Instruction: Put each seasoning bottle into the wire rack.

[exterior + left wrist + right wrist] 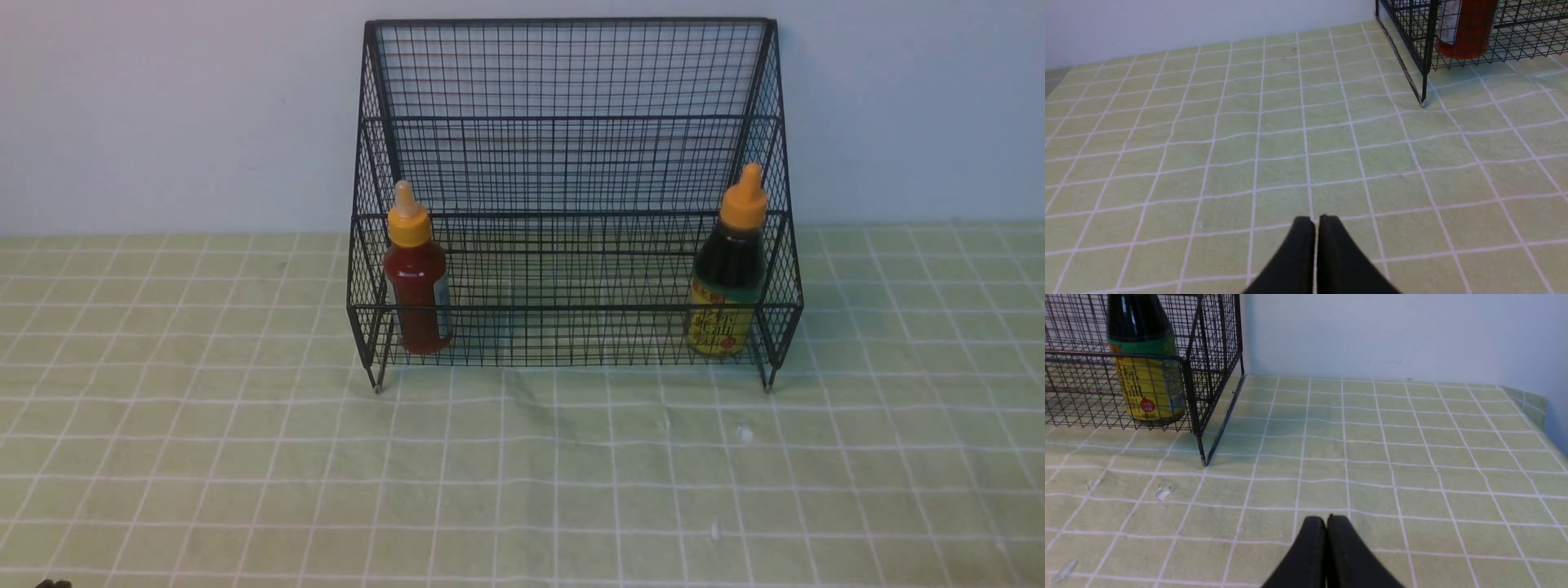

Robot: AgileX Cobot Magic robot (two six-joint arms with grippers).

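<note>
The black wire rack (571,163) stands at the back middle of the table. The reddish-brown bottle (418,290) stands upright inside its lowest tier at the left end; its base shows in the left wrist view (1466,28). The dark bottle with the yellow label (727,273) stands upright inside the lowest tier at the right end and shows in the right wrist view (1145,367). My left gripper (1316,220) is shut and empty, over bare cloth well in front of the rack's left leg. My right gripper (1326,520) is shut and empty, over bare cloth in front and to the right of the rack.
A light green checked tablecloth (522,474) covers the table. A pale wall stands behind the rack. The table's right edge shows in the right wrist view (1541,404). A small dark tip of an arm shows at the front view's bottom left corner (53,584).
</note>
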